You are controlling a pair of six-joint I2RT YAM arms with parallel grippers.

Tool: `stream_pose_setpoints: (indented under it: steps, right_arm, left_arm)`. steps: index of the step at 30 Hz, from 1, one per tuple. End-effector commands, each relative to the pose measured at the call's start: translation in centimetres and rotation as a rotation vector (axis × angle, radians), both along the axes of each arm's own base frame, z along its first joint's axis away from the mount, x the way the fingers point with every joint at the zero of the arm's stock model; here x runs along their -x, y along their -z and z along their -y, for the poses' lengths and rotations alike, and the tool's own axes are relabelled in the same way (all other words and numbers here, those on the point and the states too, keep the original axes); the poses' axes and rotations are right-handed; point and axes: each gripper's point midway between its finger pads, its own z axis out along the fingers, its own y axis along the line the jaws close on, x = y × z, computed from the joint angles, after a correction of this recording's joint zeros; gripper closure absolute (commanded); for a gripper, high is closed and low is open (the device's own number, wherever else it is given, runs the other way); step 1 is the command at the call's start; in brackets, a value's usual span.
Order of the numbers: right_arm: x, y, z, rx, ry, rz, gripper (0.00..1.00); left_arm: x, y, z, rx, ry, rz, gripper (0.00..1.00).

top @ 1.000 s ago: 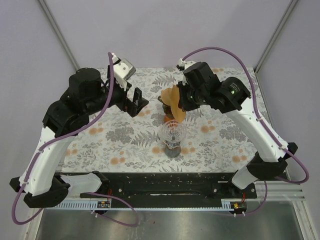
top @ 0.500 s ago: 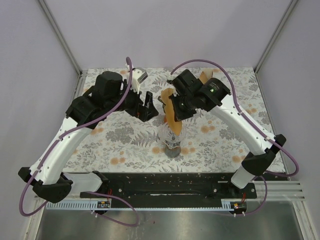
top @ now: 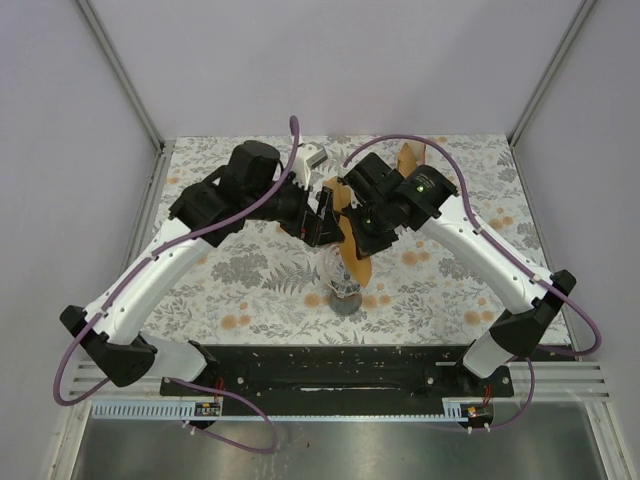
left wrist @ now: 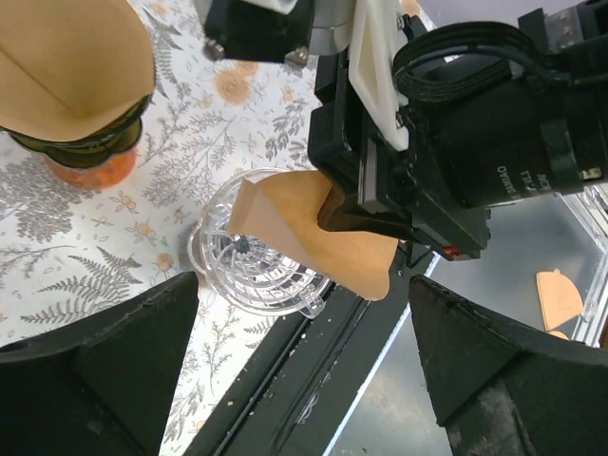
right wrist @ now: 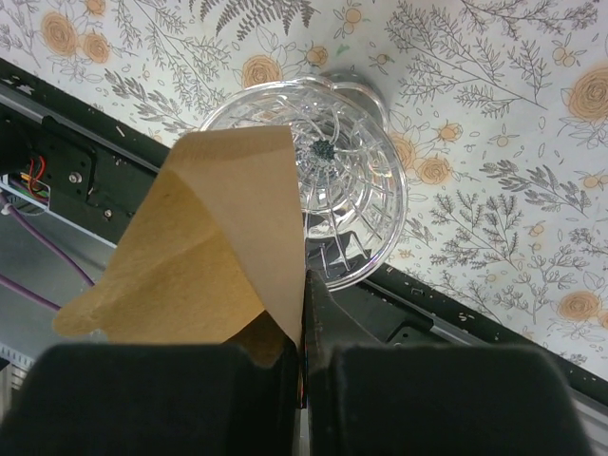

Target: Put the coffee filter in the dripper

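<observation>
The clear glass dripper (top: 343, 282) stands on the floral table near the front middle. My right gripper (top: 356, 232) is shut on a brown paper coffee filter (top: 349, 240) and holds it just above the dripper, tilted. In the right wrist view the filter (right wrist: 209, 256) is pinched at its edge between the gripper (right wrist: 304, 332) fingers, overlapping the dripper's (right wrist: 332, 180) left rim. My left gripper (top: 322, 215) is open and empty, close beside the filter. In the left wrist view the filter (left wrist: 313, 237) hangs over the dripper (left wrist: 252, 271), and the left gripper (left wrist: 304, 380) stands wide apart.
A stack of brown filters (left wrist: 71, 66) sits on a dark holder with an orange base (left wrist: 90, 166) behind the dripper. Another brown filter (top: 408, 157) shows at the back by the right arm. The black rail (top: 330, 365) runs along the table's front edge.
My left arm has swung right and now sits close to the filter. My right gripper has brought the filter down and forward over the dripper.
</observation>
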Motion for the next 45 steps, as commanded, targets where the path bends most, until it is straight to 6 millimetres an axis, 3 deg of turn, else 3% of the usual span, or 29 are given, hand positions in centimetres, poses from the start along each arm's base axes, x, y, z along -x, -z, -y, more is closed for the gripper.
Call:
stream_pose_setpoints:
  steps: [1, 4, 10, 13, 18, 21, 25, 37, 40, 45]
  right_arm:
    - [5.6, 1.0, 5.5, 0.181, 0.01, -0.205, 1.0]
    - [5.6, 1.4, 5.5, 0.195, 0.016, -0.22, 1.0]
    - [5.1, 2.2, 5.5, 0.233, 0.02, -0.228, 1.0]
    - [4.7, 2.2, 5.3, 0.237, 0.022, -0.214, 0.94]
    - [4.5, 2.2, 5.2, 0.238, 0.018, -0.213, 0.89]
    - [4.4, 2.2, 5.3, 0.243, 0.018, -0.208, 0.83]
    - [3.6, 1.7, 5.5, 0.252, 0.023, -0.16, 0.66]
    - [0.3, -2.9, 5.1, 0.153, 0.071, 0.075, 0.41]
    - [-0.1, -3.5, 5.0, 0.134, 0.089, 0.104, 0.41]
    - [0.9, -6.0, 2.1, -0.122, 0.023, 0.15, 0.59]
  left_arm:
    - [0.3, -0.1, 1.8, 0.028, 0.045, -0.018, 0.06]
    - [0.0, 1.0, 2.2, -0.007, 0.049, -0.021, 0.14]
    - [-1.2, 3.1, 1.7, -0.084, 0.016, -0.003, 0.44]
    - [-1.4, 4.1, 1.6, -0.11, 0.016, -0.011, 0.58]
    - [-1.4, 4.9, 1.8, -0.123, 0.029, -0.029, 0.73]
    - [-1.5, 5.4, 1.8, -0.131, 0.03, -0.034, 0.78]
    - [-1.4, 6.2, 1.8, -0.146, 0.031, -0.05, 0.87]
    - [-1.7, 7.2, 1.4, -0.174, 0.015, -0.048, 1.0]
    - [-1.7, 7.4, 1.4, -0.177, 0.015, -0.054, 1.0]
    - [-1.6, 7.7, 1.1, -0.18, 0.003, -0.057, 1.0]
